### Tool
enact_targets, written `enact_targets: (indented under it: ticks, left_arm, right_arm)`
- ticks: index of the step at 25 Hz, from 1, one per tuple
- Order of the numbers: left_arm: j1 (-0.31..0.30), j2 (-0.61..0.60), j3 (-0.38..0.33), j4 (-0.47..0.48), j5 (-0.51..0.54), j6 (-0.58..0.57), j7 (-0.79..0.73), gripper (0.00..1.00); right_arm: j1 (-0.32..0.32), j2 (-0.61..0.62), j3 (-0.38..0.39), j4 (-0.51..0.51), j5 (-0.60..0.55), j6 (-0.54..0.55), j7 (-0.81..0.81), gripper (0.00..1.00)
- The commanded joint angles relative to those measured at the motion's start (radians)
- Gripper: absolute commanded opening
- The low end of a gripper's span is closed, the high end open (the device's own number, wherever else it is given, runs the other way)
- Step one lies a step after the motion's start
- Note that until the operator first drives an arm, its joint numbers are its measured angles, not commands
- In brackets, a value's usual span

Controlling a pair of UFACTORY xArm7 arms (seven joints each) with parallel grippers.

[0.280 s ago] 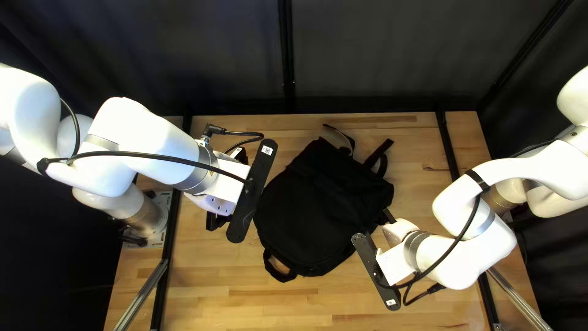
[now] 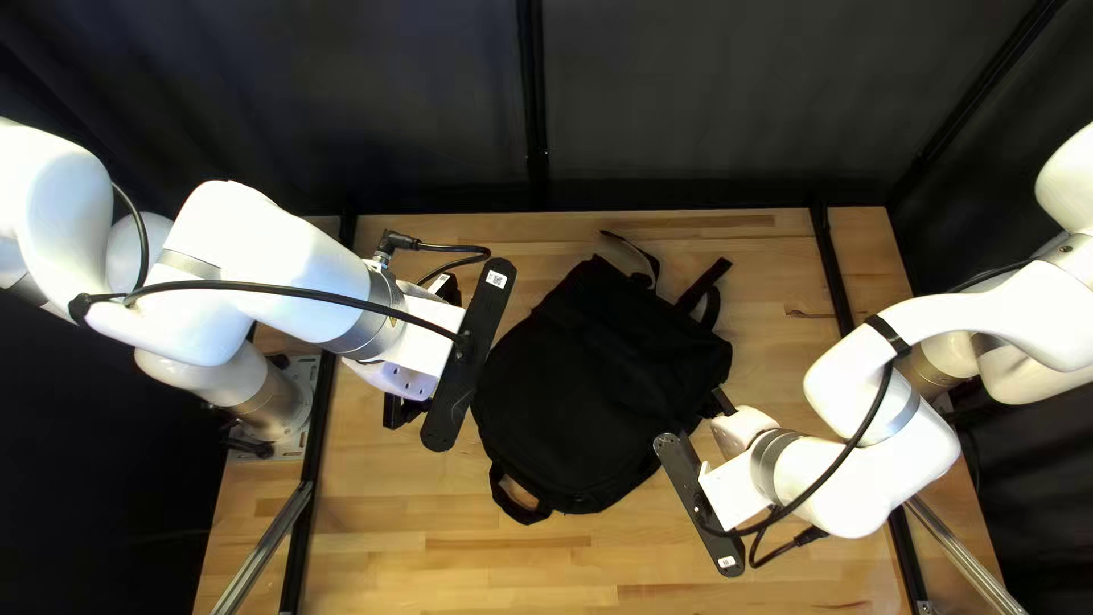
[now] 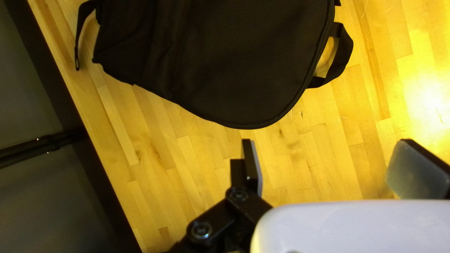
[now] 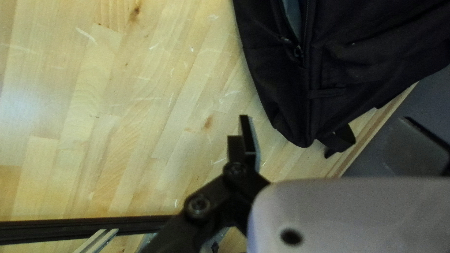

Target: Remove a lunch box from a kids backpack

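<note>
Between left gripper point(image 2: 401, 411) and right gripper point(image 2: 717, 403), both wide, a black backpack point(image 2: 598, 387), zip point(image 4: 298, 50) parted on blue-grey.

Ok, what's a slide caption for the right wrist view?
Right gripper open beside a black backpack, its zip partly undone, on a wooden table.
</note>
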Motion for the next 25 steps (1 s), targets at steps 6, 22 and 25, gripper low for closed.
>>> enact_targets:
  ticks: [6,22,25]
  left_arm:
    - [0.0,0.0,0.0,0.0,0.0,0.0,0.0,1.0]
    - [-0.016,0.314,-0.251,-0.043,0.145,-0.216,-0.539,1.0]
    - [-0.023,0.414,-0.294,-0.054,0.238,-0.263,-0.731,1.0]
  right_arm:
    - [0.0,0.0,0.0,0.0,0.0,0.0,0.0,1.0]
    - [0.0,0.0,0.0,0.0,0.0,0.0,0.0,1.0]
    - [0.0,0.0,0.0,0.0,0.0,0.0,0.0,1.0]
